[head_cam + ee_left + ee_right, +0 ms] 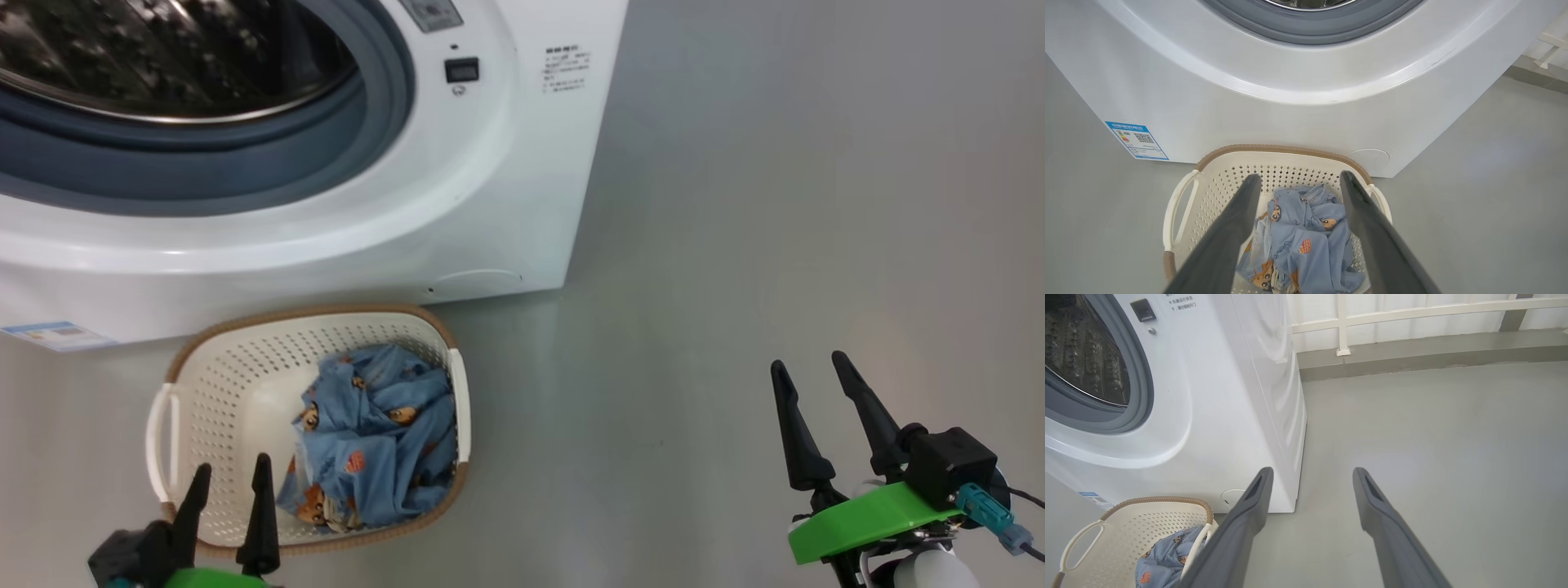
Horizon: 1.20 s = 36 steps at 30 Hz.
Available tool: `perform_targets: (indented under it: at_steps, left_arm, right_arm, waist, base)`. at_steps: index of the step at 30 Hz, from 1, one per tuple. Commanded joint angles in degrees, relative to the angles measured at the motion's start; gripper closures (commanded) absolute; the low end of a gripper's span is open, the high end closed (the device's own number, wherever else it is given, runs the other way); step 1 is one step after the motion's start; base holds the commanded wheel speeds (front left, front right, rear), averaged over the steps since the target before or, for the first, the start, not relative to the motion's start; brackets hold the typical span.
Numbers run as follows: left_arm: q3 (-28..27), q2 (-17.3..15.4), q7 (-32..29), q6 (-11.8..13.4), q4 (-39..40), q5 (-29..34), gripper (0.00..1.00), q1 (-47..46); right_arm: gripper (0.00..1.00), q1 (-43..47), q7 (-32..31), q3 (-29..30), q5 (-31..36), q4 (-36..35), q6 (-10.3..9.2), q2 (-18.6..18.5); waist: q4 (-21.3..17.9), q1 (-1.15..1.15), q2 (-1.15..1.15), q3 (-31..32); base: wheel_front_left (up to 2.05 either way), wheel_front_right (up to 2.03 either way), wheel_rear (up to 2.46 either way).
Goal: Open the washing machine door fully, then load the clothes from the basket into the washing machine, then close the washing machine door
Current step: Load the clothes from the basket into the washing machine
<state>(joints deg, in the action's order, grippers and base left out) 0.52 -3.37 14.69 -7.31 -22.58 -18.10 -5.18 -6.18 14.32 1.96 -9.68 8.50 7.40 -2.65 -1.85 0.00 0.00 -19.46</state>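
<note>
Head view: washing machine (457, 204) fills the upper left, drum (163, 57) mouth uncovered, grey-blue gasket (245, 163) around it. Basket (237, 359) sits on the floor (735, 245) just in front of the machine, lower left of frame. Clothes (375, 441) are bunched in the basket's right half. Blue energy label (53, 335) at the left edge, round service flap (478, 282) just above the basket's right corner. Left hand (232, 465) at lower left, fingers spread, tips overlapping the basket's near left corner, nothing gripped. Right hand (807, 361) at lower right over bare floor, well apart from the basket, fingers spread, nothing gripped.

Left wrist view: both fingers wide apart, rising from the bottom edge. Basket is centre-bottom and the clothes show between the fingers; contact can't be told. Machine front across the top, label at left, flap at right.

Right wrist view: fingers wide apart, bare floor between them. Machine at upper left with the drum mouth showing. Basket with the clothes in the lower left corner, partly behind the left finger. White railing (1412, 312) along the top.
</note>
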Motion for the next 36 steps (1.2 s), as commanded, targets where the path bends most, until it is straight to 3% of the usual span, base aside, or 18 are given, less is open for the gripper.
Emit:
perform_targets:
  at_steps: [1, 6, 7, 15, 26, 36]
  left_arm:
    - [-1.2, -1.5, 0.3, -0.2, -0.3, -1.2, 0.0, -2.1]
    - [0.4, -3.4, 0.3, -0.2, -3.8, -4.1, 0.0, -5.7]
    - [2.0, -5.2, 0.3, -0.2, -8.2, -6.8, 0.0, -9.0]
    - [6.0, -10.2, 0.0, -0.2, -19.1, -16.3, 0.0, -16.2]
    - [11.6, -16.7, -6.1, -0.2, -26.9, -25.1, 0.0, -22.1]
    - [14.7, -19.0, -11.2, -0.2, -30.0, -31.2, 0.0, -26.2]
  right_arm:
    - [0.0, -1.1, 0.7, -1.6, 0.1, -1.5, 0.09, -0.2]
    - [0.0, -1.8, 0.7, -1.5, -0.3, -2.1, 0.09, -0.2]
    - [0.0, -2.4, 0.7, -1.7, -1.2, -2.7, 0.09, -0.2]
    - [0.0, -3.4, 0.7, -2.2, -3.2, -4.6, 0.09, -0.2]
    - [0.0, -3.9, 0.7, -3.0, -5.2, -6.4, 0.09, -0.2]
    - [0.0, -3.9, 0.7, -2.6, -6.0, -7.8, 0.09, -0.2]
  waist:
    - [-2.2, 0.0, 0.0, -3.6]
    - [-3.8, 0.0, 0.0, -6.6]
    - [-5.5, 0.0, 0.0, -9.2]
    - [-10.1, 0.0, 0.0, -16.0]
    - [-14.3, 0.0, 0.0, -21.8]
    - [-15.0, 0.0, 0.0, -25.4]
  base:
    - [0.0, 0.0, 0.0]
    - [0.0, 0.0, 0.0]
    - [0.0, 0.0, 0.0]
    - [0.0, 0.0, 0.0]
    - [0.0, 0.0, 0.0]
    - [0.0, 0.0, 0.0]
